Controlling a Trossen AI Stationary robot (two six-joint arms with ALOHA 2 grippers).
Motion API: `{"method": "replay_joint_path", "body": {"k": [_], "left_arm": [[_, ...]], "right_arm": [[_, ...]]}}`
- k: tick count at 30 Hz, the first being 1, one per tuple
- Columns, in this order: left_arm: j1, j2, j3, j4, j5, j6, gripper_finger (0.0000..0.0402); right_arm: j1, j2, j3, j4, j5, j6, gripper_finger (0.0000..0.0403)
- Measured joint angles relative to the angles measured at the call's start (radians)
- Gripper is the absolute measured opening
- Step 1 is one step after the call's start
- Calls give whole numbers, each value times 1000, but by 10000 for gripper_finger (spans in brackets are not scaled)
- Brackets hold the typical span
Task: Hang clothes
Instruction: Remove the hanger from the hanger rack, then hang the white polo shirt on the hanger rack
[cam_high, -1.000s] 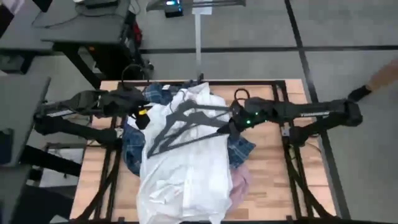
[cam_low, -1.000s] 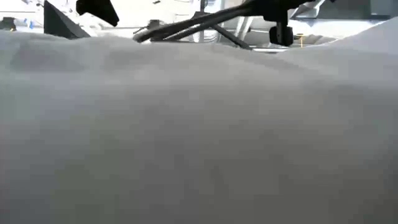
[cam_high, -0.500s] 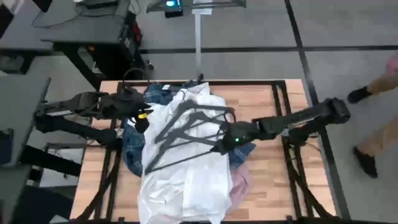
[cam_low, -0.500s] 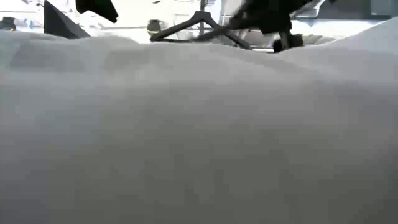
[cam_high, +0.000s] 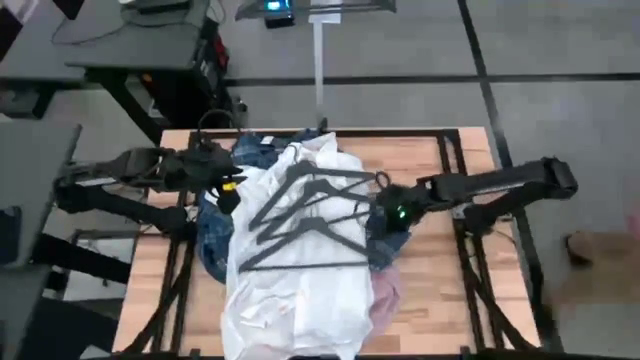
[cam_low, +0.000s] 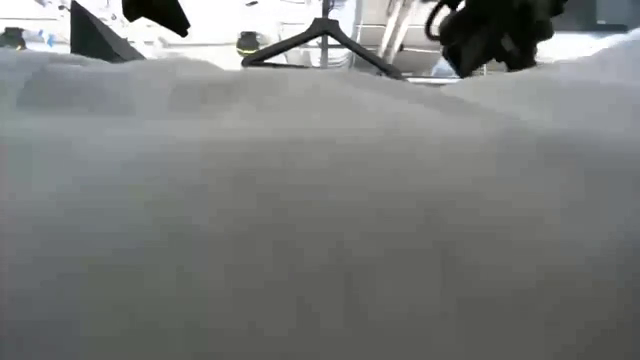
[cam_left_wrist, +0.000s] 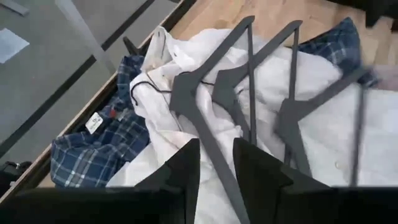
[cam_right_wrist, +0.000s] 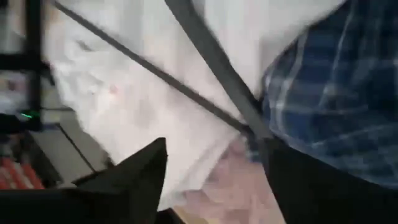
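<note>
The right gripper (cam_high: 385, 218) hovered low at the right edge of the clothes pile, its fingers (cam_right_wrist: 140, 171) spread wide with nothing between them; in the right wrist view the gap showed the end of a hanger, white cloth, plaid and a bit of pink. The left gripper (cam_high: 228, 188) sat at the far left of the pile, its fingers (cam_left_wrist: 186, 168) parted only narrowly and gripping nothing, above the white shirt.

Three dark hangers (cam_high: 300, 220) lay spread on top of the pile, overlapping each other, their hooks toward the far side. They rested on the white shirt (cam_high: 290, 290), which was uppermost and ran from the far middle of the table to its near edge. It filled almost all of the low view as well.

The plaid shirt (cam_high: 212, 240) lay under it, showing on the left and again just beside the right gripper. The pink shirt (cam_high: 385, 295) peeked out at the near right, under the white one. So three shirts and three hangers were heaped together on the wooden table (cam_high: 430, 290). A metal stand (cam_high: 318, 60) rose beyond the table's far edge.
</note>
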Motion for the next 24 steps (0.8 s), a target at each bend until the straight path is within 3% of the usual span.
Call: {"method": "replay_joint_path", "body": {"k": [7, 12, 15, 24], "left_arm": [[50, 98, 0, 36, 13, 6, 82], [159, 186, -6, 39, 204, 58, 82], [222, 213, -27, 41, 241, 72, 82], [342, 217, -143, 80, 284, 14, 82]], "right_arm": [[-240, -47, 33, 39, 57, -290, 257], [-451, 68, 32, 56, -35, -584, 258], [-566, 162, 32, 76, -79, -749, 258], [-784, 471, 31, 130, -421, -978, 258]]}}
